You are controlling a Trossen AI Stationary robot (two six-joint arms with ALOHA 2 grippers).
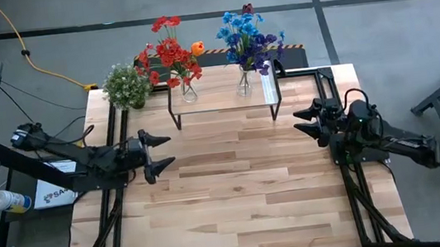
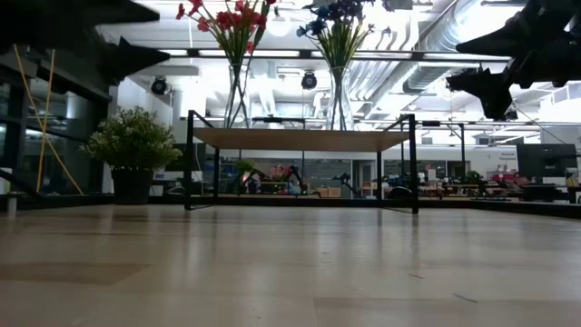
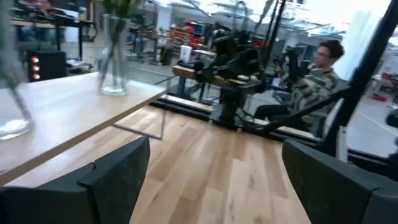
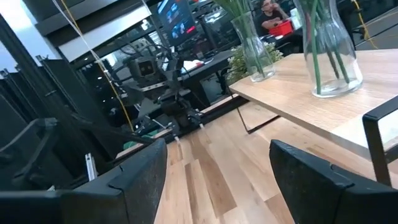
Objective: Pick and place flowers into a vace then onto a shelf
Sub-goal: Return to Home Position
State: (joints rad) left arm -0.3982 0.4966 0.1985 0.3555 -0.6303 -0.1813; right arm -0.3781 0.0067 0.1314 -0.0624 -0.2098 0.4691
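Front half of the desk [image 1: 238, 213] is not the concern. Left claw [image 1: 159, 153] sits mid-desk on the left side, fingers spread apart, holding nothing. Right claw [image 1: 300, 123] mirrors it on the right, also spread and empty, tips pointing inward. Low view shows both raised off the desk surface. Job looks essentially done and I read this as the go-home step, so the risk is all in the exit path. Right claw is near the front right leg [image 1: 279, 110] of the shelf [image 1: 218, 107]. Any swing toward the back rather than straight out could clip that leg, and the thin black frame would pass the jolt to the glass. Both transparent vases stand upright on the plank. Left vase [image 1: 189, 92] holds the red flowers [image 1: 166, 53] and orange tulip [image 1: 197, 49]. Right vase [image 1: 244, 83] holds the blue and purple sprays [image 1: 248, 37] and stands just beside the white strip [image 1: 270, 87] at the shelf end. Tall stems on narrow bases are probably top-heavy, so a knock likely tips one off the plank onto the desk. Left side has similar exposure: left claw is near the front left leg [image 1: 173, 122], and the potted plant [image 1: 126, 86] sits just beside that end. Farther out, left wrist view shows a person [image 3: 311, 78] seated beyond the right arm, apart from the desk as far as I can tell.
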